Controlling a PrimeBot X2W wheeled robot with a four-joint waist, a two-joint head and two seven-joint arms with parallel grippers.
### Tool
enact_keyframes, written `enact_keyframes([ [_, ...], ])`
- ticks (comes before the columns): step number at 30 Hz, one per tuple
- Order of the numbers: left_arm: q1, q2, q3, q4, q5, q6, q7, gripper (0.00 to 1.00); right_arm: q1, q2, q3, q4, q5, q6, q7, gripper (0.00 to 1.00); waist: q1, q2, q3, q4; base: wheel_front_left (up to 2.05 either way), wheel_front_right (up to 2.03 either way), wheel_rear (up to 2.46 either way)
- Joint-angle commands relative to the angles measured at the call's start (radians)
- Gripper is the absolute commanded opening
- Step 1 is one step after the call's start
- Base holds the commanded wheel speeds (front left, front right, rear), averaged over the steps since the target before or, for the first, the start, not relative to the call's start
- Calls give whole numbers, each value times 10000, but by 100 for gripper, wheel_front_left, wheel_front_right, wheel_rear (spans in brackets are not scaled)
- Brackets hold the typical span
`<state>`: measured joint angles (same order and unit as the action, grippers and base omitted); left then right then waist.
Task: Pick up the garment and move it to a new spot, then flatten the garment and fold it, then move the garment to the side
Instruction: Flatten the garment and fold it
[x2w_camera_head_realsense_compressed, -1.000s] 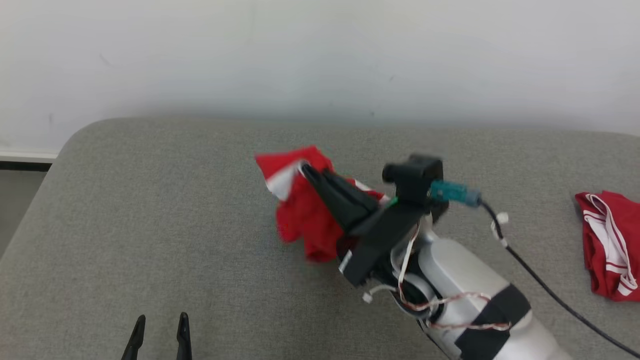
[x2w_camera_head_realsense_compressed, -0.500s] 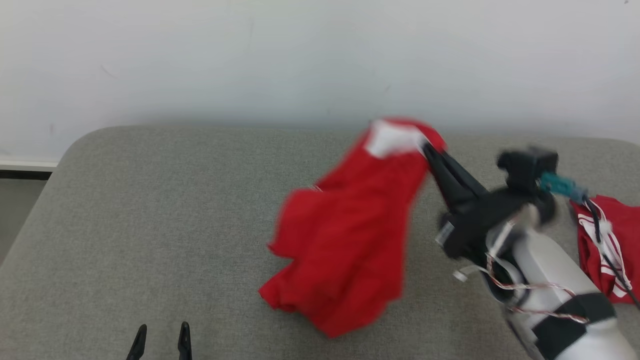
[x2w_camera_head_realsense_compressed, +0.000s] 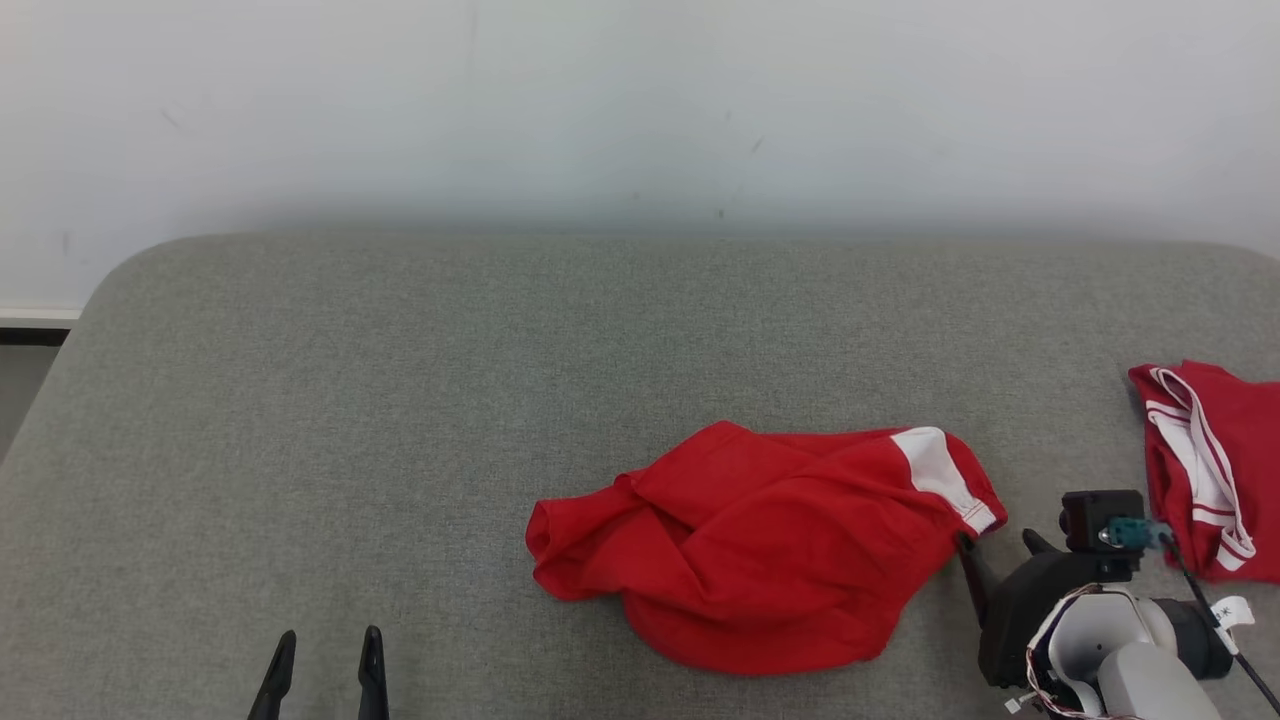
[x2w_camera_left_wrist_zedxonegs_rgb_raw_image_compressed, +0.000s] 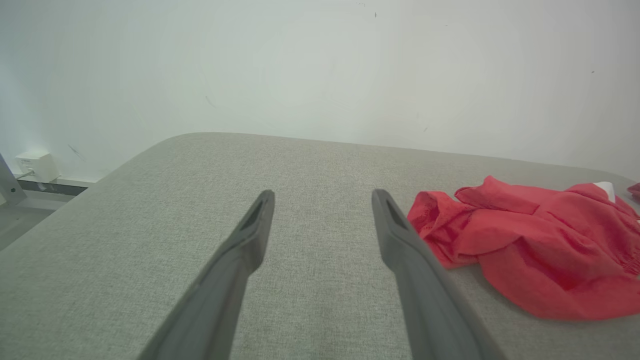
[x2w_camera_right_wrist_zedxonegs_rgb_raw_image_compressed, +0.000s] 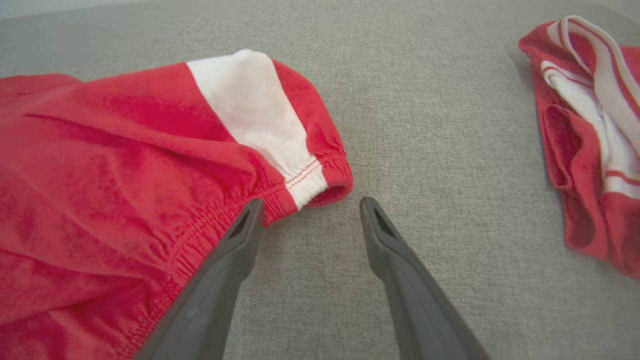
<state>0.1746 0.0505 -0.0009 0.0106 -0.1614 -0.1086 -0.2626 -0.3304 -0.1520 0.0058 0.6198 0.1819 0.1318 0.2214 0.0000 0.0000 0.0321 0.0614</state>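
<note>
The garment (x2w_camera_head_realsense_compressed: 760, 545) is red with a white band at one elastic hem, and it lies crumpled on the grey cushion (x2w_camera_head_realsense_compressed: 400, 400) right of centre. Its hem corner (x2w_camera_right_wrist_zedxonegs_rgb_raw_image_compressed: 300, 170) rests just beyond my right gripper (x2w_camera_right_wrist_zedxonegs_rgb_raw_image_compressed: 310, 210), which stands open with nothing between its fingers. In the head view that gripper (x2w_camera_head_realsense_compressed: 1000, 555) sits at the garment's right edge. My left gripper (x2w_camera_head_realsense_compressed: 322, 650) is open at the lower left, well clear of the cloth. From the left wrist the garment (x2w_camera_left_wrist_zedxonegs_rgb_raw_image_compressed: 530, 255) lies to the right of the open left gripper (x2w_camera_left_wrist_zedxonegs_rgb_raw_image_compressed: 322, 197).
A second red garment with white stripes (x2w_camera_head_realsense_compressed: 1205, 470) lies at the cushion's right edge (x2w_camera_right_wrist_zedxonegs_rgb_raw_image_compressed: 590, 130). A white wall (x2w_camera_head_realsense_compressed: 640, 100) runs behind the cushion. The cushion's rounded left corner (x2w_camera_head_realsense_compressed: 110, 290) drops to the floor.
My right gripper swung the garment up and to the right, brought it down nearer the front, then opened and let it go. The left gripper stayed put.
</note>
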Motion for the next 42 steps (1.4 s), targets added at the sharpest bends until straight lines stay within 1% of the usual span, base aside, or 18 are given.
enact_keyframes([
  [1,-129,-7,-17,-3,36,6,-28,100,265,85,-263,-181,-102,-25,70,100,0,0,8,-19,0,0,0],
  [4,-118,-4,-33,10,7,24,-28,100,774,297,-848,-958,-490,-25,172,100,0,0,0,-47,0,0,0],
  [8,-48,-4,-40,-18,-18,68,-26,100,1659,568,-1432,-2633,-1043,-25,-493,100,0,0,-44,-102,0,0,0],
  [11,4,-4,-4,-14,-32,84,-26,100,2354,723,-1558,-3970,-1521,-25,-1432,100,0,0,-95,-167,0,0,0],
  [13,10,-4,44,19,-39,83,-28,100,2892,788,-1274,-4690,-1895,-25,-2276,100,0,0,-136,-213,0,0,0],
  [17,6,-4,40,87,-43,71,-28,100,3889,874,-839,-5421,-2224,-25,-3741,100,0,0,-259,-280,0,0,0],
  [20,58,-7,54,86,-52,83,-26,100,4522,894,-471,-5537,-2321,-25,-4377,100,0,0,-331,-361,0,0,0],
  [24,94,-6,90,93,-27,77,-28,100,4939,963,-53,-5373,-2352,-25,-4634,100,0,0,-398,-479,0,0,0],
  [27,81,-6,122,150,17,37,-26,100,4900,984,156,-5242,-2216,-26,-4709,100,0,0,-423,-554,0,0,0],
  [33,-1,-6,118,224,29,-42,-26,100,4679,1009,249,-5148,-2081,-26,-4779,100,0,0,-445,-663,0,0,0],
  [36,-141,-4,96,298,-488,13,-28,100,4561,1012,254,-5117,-1995,-26,-4789,100,0,0,-436,-756,0,0,0],
  [40,-746,-9,-468,1095,-979,-86,4,100,4550,1019,355,-5058,-1902,-26,-4807,100,0,0,-399,-955,0,0,0],
  [42,-1436,97,-936,1573,-992,-152,326,100,4514,1020,485,-5012,-1869,-26,-4811,100,0,0,-371,-1101,0,0,0],
])
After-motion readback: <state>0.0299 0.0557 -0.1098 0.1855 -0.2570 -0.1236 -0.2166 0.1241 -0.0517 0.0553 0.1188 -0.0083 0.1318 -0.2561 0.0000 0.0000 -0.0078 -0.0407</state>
